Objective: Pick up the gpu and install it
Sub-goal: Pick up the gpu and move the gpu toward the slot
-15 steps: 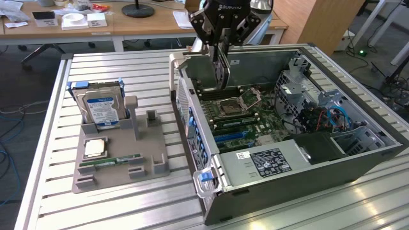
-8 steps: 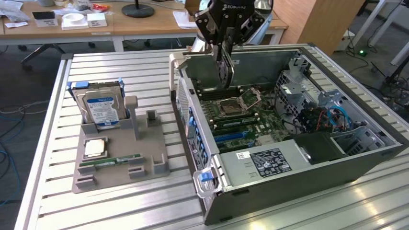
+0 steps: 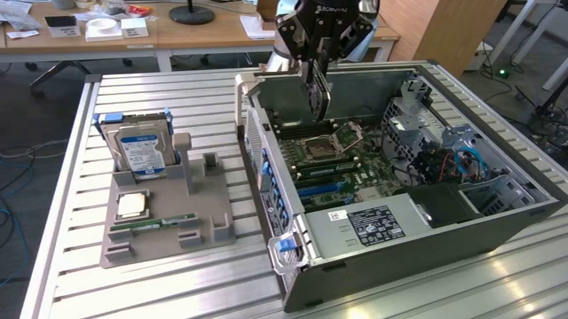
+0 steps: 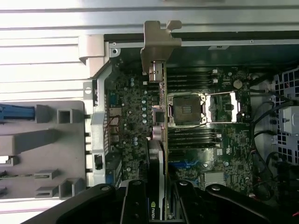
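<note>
**GPU held on edge above the open computer case**

Pinched upright in the end effector (image 3: 317, 65): one gpu (image 3: 318, 96), thin and dark, hanging edge-down over the motherboard (image 3: 355, 166) inside the open computer case (image 3: 400, 259), not yet seated. Silver end bracket (image 4: 156, 44) toward the case's far wall. Jaws pressed against both faces of the card.

Probably best for this step: keep the card plumb, line its lower edge up with a blue expansion slot (image 3: 324, 193) and the bracket with the rear opening, then lower it straight, without twisting or scraping neighbouring parts.

Counted: one gpu, one end effector, one case. On the exterior view's left, on the slatted worktop (image 3: 159, 286), one grey fixture (image 3: 209, 229) carrying one hard drive (image 3: 142, 149) standing upright, one processor chip (image 3: 132, 205) lying flat, and one RAM stick (image 3: 164, 222) standing on its long edge.
</note>
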You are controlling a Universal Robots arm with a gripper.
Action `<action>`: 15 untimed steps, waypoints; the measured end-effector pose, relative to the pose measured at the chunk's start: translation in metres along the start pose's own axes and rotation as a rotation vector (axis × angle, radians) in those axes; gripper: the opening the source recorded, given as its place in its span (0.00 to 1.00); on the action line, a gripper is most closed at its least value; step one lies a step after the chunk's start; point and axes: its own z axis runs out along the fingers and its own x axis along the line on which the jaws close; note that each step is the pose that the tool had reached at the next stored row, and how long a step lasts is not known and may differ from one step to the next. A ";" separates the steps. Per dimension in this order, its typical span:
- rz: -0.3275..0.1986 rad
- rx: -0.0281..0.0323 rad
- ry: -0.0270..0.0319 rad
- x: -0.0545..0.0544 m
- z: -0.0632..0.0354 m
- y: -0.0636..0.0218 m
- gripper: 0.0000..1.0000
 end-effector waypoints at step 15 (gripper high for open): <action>0.000 -0.0016 0.0001 -0.015 0.0007 0.0037 0.27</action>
